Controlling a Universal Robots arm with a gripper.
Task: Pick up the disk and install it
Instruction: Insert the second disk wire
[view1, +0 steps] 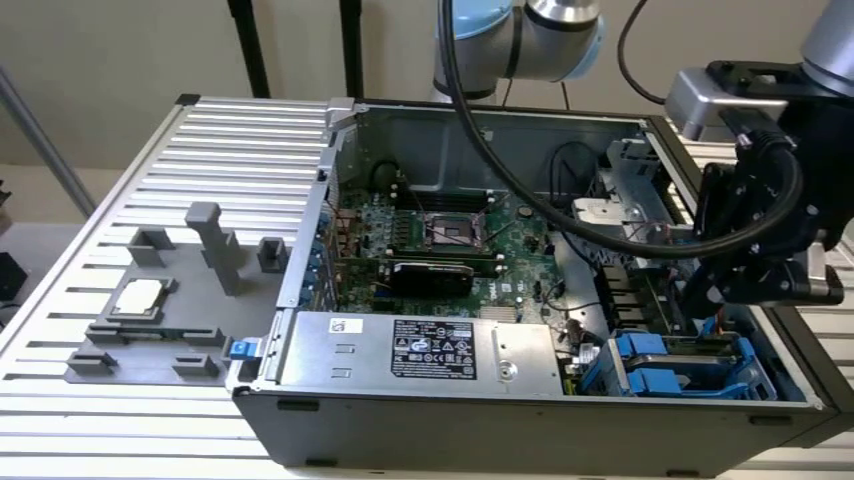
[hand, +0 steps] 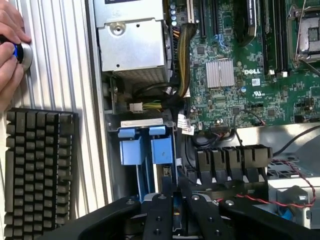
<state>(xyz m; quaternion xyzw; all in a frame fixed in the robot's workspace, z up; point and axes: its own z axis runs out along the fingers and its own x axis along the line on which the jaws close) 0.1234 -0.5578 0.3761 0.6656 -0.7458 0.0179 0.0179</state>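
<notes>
The disk (view1: 667, 365), with its bright blue carrier, sits in the drive bay at the near right corner of the open computer case (view1: 534, 410). In the wrist view its two blue tabs (hand: 145, 145) face the silver power supply. A thin blue edge runs from the tabs back to my gripper (hand: 177, 220). The black fingers (hand: 157, 222) stand close together with that blue edge to their left. In the exterior view my gripper (view1: 747, 290) hangs directly over the bay's far end, with its tips hidden behind the bay wall.
The silver power supply box (view1: 414, 350) fills the case's front edge beside the bay. The motherboard (view1: 441, 240) and black cables (view1: 601, 235) lie behind it. A grey fixture holding a CPU chip (view1: 140, 298) is on the exterior view's left. A keyboard (hand: 37, 170) and a hand on a button (hand: 10, 47) are outside the case.
</notes>
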